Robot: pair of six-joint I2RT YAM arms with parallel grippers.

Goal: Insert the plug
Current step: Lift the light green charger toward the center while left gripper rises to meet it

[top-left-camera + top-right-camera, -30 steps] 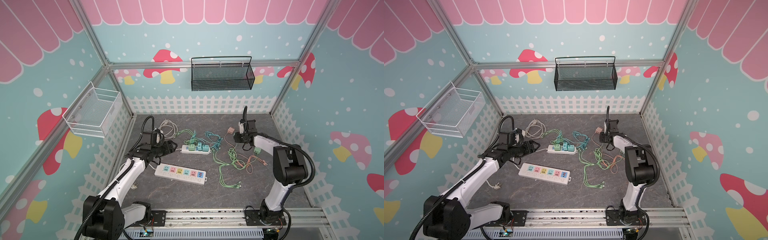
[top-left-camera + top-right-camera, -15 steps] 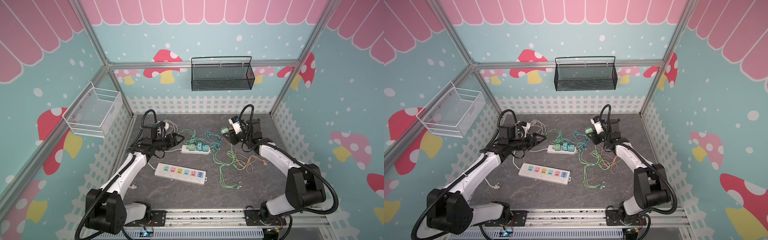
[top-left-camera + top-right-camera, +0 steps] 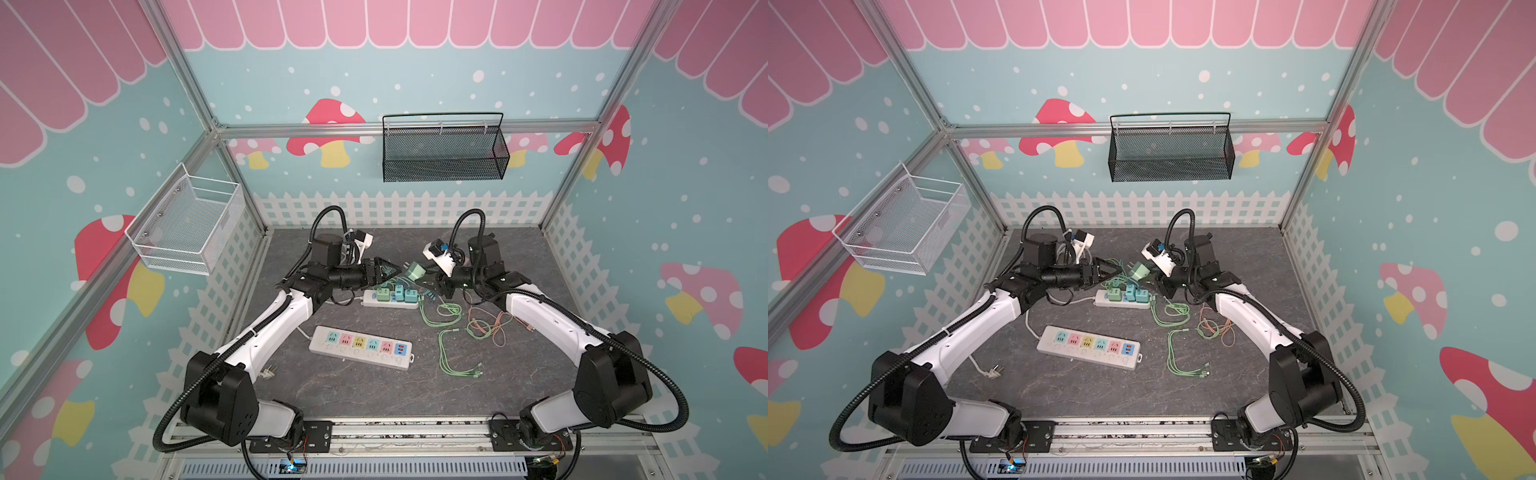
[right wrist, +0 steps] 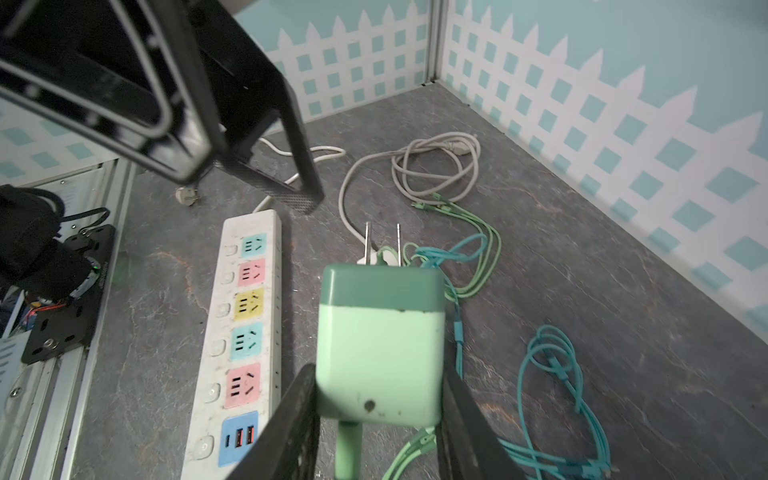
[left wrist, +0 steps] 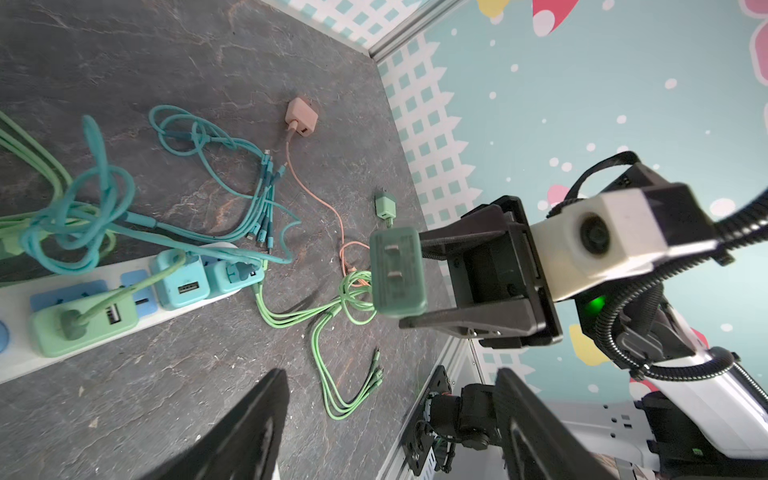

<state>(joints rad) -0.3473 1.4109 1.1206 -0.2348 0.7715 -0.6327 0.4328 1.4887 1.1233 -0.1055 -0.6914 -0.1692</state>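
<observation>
Enclosure (image 3: 415, 83): walled on three sides, leaving clear room above the work. Table (image 3: 374, 395): dark, flat, with loose cables (image 3: 451, 332) strewn right of centre. Coloured power strip (image 3: 360, 347) lies flat near the front, sockets upward and all vacant. White strip (image 3: 390, 298) lies behind it and carries chargers (image 3: 399, 293).

Right gripper (image 4: 376, 388) clamps the green plug (image 4: 380, 345) by its flanks, aloft near the white strip. Left gripper (image 5: 395, 428) stands wide and empty, just beside the plug and facing it.

Prongs (image 4: 382, 245) run along the right gripper's axis toward the left gripper, not downward. Judged: the wrist must pitch down before either strip can receive them
</observation>
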